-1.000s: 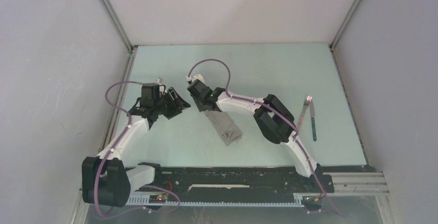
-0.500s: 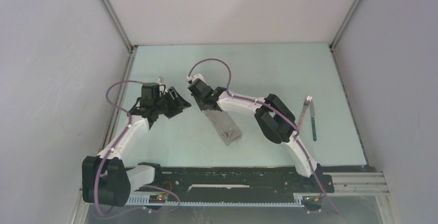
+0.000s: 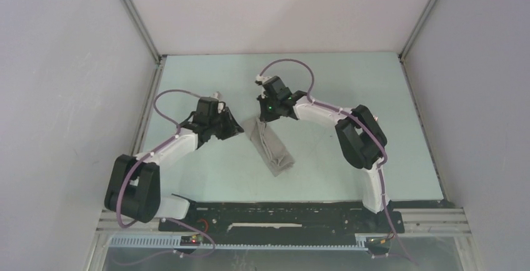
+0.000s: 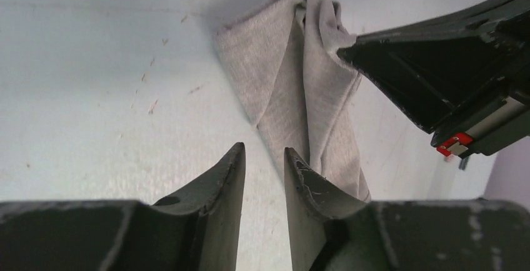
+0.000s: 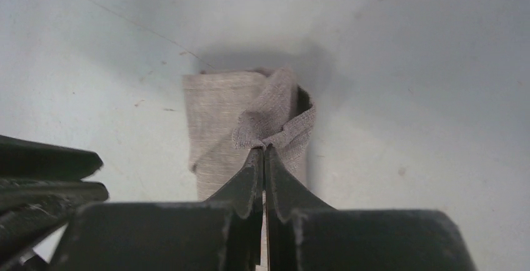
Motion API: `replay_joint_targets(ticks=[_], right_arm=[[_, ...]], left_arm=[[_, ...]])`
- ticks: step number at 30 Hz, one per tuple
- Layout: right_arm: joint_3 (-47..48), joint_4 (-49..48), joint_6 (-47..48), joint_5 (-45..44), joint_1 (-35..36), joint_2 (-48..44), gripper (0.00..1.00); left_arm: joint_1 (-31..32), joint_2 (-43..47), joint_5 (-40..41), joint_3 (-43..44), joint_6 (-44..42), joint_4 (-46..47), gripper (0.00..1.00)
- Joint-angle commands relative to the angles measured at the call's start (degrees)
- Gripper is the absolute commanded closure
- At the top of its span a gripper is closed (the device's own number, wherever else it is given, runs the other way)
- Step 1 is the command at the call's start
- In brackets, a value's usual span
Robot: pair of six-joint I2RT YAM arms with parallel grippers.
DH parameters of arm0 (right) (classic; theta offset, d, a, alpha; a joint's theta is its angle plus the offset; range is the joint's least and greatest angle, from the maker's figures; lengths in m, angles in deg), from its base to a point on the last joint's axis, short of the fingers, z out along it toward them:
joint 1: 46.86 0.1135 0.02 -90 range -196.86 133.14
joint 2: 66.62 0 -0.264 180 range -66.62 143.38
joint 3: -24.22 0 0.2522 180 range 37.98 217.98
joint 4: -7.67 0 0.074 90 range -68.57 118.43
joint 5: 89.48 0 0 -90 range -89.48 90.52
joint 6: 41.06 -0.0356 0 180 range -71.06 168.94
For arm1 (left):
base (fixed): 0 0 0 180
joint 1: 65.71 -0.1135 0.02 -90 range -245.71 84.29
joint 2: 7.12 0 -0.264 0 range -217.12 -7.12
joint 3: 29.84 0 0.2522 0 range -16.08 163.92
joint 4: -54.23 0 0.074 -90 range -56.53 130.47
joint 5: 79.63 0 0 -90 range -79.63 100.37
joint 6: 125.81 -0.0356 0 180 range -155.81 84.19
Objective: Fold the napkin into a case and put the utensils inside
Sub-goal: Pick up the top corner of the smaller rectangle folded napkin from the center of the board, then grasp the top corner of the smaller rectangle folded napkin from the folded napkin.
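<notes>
Napkin (image 5: 219, 115) layer now pinched tight in your right gripper (image 5: 263, 152), lifting the end open. Left gripper (image 4: 264, 152) has moved in, fingers (image 4: 230, 180) narrowly apart, empty.

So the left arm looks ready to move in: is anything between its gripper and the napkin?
Nothing visible does. Only bare table separates the left gripper from the folded napkin. The right gripper, shut on it, sits off to one side.
</notes>
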Motion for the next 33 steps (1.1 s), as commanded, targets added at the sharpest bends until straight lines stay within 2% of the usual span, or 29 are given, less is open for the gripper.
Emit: replay_joint_targets(ticks=[1, 7, 11, 16, 20, 27, 33], right_arm=[[-3.0, -3.2, -4.5, 9.6, -2.3, -2.9, 1.00], [-4.1, -5.3, -6.9, 12.3, -3.8, -3.0, 1.00], [-4.0, -5.6, -7.5, 13.1, -4.2, -2.8, 1.00], [-3.9, -5.9, -7.7, 13.4, -4.3, -2.8, 1.00], [-3.9, -6.0, -7.8, 13.4, -4.4, -2.9, 1.00], [-4.0, -6.3, -8.2, 13.9, -4.7, -3.0, 1.00], [-4.1, -6.5, -8.5, 14.3, -4.8, -3.3, 1.00]], left_arm=[[3.4, -3.3, 8.1, 4.8, -2.0, 3.7, 0.66], [10.0, -8.5, 18.6, 8.9, -5.0, 2.1, 0.66], [12.4, -12.7, 24.0, 13.6, -7.3, -1.5, 0.67], [15.9, -16.6, 30.3, 17.7, -9.4, -6.3, 0.65], [17.1, -19.3, 31.6, 19.6, -9.7, -8.3, 0.67], [17.4, -22.2, 30.6, 21.1, -9.9, -8.8, 0.65], [18.3, -24.1, 33.4, 22.2, -10.4, -9.8, 0.66]])
